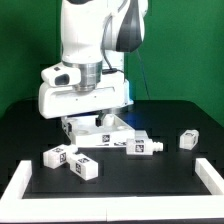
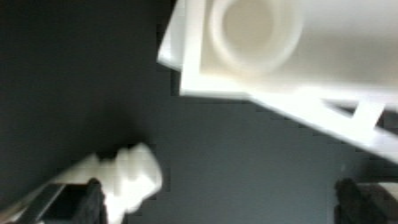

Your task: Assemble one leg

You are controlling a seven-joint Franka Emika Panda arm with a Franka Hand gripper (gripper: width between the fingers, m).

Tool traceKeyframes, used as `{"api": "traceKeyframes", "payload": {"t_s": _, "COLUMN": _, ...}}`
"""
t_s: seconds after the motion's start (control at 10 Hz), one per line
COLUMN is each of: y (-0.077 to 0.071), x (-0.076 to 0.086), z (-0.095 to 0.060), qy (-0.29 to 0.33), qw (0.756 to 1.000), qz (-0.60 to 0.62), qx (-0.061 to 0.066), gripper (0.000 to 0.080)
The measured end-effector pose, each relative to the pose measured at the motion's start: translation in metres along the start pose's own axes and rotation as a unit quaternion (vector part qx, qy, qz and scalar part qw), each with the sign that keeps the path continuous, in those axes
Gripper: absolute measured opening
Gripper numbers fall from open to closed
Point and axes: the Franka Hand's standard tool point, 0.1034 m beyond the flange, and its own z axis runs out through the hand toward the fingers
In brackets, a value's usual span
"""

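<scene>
A white square tabletop [image 1: 104, 134] with tags lies on the black table under the arm. It also shows in the wrist view [image 2: 267, 50], with a round hole in it. Several white legs with tags lie loose: two at the exterior view's left [image 1: 55, 155] [image 1: 85, 168], one in the middle [image 1: 143, 147], one at the right [image 1: 188, 139]. My gripper [image 1: 88, 122] hangs low next to the tabletop. In the wrist view the gripper [image 2: 217, 205] is open, with bare black table between its dark fingers [image 2: 71, 200]. A blurred white rounded part [image 2: 128, 170] lies beside one finger.
White rails edge the table at the front left [image 1: 20, 185] and front right [image 1: 210, 178] of the exterior view. A green backdrop stands behind the arm.
</scene>
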Motion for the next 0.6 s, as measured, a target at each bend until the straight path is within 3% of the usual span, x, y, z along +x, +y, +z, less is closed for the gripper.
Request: {"api": "traceKeyframes", "payload": {"t_s": 0.6, "y": -0.0024, "x": -0.0042, "z": 0.0025, "qy": 0.000, "qw": 1.000, "qz": -0.003, "qx": -0.001, "gripper": 0.0649}}
